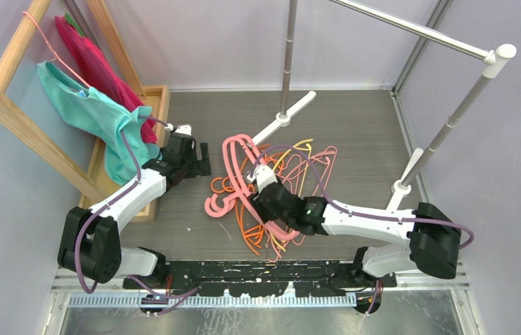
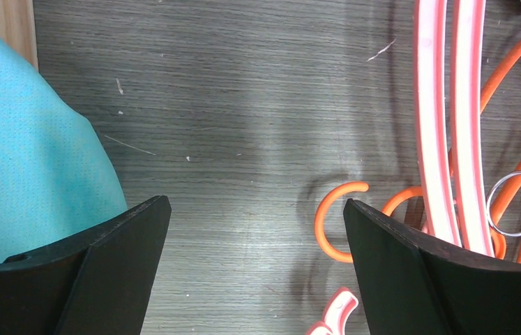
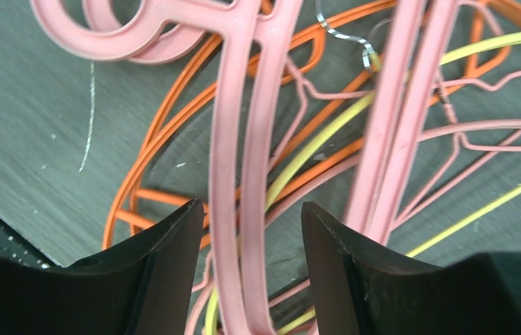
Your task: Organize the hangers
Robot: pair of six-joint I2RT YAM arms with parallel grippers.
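The hangers (image 1: 271, 174) lie in a tangled heap on the grey floor: thick pink, thin pink, orange and yellow ones. My right gripper (image 1: 266, 209) is down in the heap. In the right wrist view it (image 3: 252, 206) is open, and bars of two thick pink hangers run between its jaws with a gap on each side. My left gripper (image 1: 203, 159) is open and empty over bare floor just left of the heap. In the left wrist view it (image 2: 257, 201) has an orange hook (image 2: 327, 223) and pink hanger bars (image 2: 446, 139) by its right finger.
A wooden rack (image 1: 6, 98) leans at the left with a teal cloth (image 1: 90, 112) on a thin pink hanger and a red garment (image 1: 97, 63). The teal cloth (image 2: 27, 160) is close to my left finger. A metal clothes rail (image 1: 411, 28) stands behind the heap.
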